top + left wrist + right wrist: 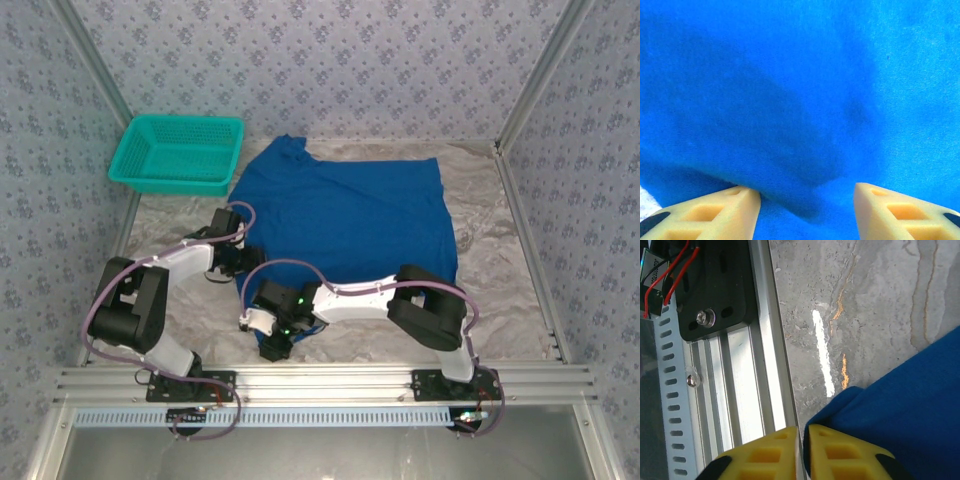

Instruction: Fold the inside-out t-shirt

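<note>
inside-out t-shirt (350, 215) in the top view lies spread mostly flat in the middle of the table (500, 270), royal blue, collar end toward the far left, near-left corner bunched up. teal basket (170, 182) sits at the far-left corner, just off the shirt. left gripper (238, 262) is down at the shirt's left edge. right gripper (277, 345) is at the bunched near-left corner, close to the aluminium rail (330, 378) that carries both bases.

left wrist view: blue fabric across nearly the whole picture, with a soft raised fold running down between the two yellow fingers (715, 212). jaws stand well apart, cloth between them, not pinched. a sliver of pale table shows at the bottom left.

right wrist view: yellow fingers (840, 455) are drawn together, with a thin slit left between them. the shirt's rounded corner reaches behind the right-hand finger to its inner side and runs off to the lower right. cannot tell if any cloth is caught in the slit. grey table surface above, rail and a black mounting plate (715, 290) with red wires on the left.
</note>
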Available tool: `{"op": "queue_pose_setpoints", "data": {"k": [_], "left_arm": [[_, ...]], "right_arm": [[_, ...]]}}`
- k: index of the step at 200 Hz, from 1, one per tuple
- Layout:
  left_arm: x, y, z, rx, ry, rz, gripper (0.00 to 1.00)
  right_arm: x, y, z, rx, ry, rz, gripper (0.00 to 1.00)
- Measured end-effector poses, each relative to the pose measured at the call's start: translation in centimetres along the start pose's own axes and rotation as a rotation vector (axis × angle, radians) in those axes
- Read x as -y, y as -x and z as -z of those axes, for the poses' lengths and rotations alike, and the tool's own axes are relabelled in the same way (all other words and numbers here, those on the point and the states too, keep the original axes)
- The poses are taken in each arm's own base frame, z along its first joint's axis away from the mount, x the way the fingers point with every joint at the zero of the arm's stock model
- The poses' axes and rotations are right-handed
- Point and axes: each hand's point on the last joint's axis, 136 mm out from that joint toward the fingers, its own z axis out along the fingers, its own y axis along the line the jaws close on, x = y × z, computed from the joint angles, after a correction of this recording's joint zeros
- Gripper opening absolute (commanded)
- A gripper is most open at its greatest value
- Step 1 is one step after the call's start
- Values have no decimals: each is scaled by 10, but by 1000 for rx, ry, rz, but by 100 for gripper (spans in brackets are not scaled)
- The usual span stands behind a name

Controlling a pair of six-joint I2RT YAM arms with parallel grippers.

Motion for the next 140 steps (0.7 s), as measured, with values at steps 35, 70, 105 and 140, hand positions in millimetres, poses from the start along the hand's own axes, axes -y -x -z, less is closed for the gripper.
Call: {"op": "queue_pose_setpoints", "data": {"k": [35, 70, 105, 140], "left_arm": [[0, 0, 0, 0, 1, -1, 53], [-1, 1, -2, -6, 5, -5, 53], [-1, 3, -3, -12, 8, -12, 53], [-1, 7, -3, 1, 6, -18, 53]], "right_arm": [[-7, -4, -3, -18, 5, 26, 4], [-15, -9, 2, -39, 25, 63, 6], [-25, -15, 21, -70, 40, 112, 14], [-44, -30, 37, -135, 100, 135, 17]]}}
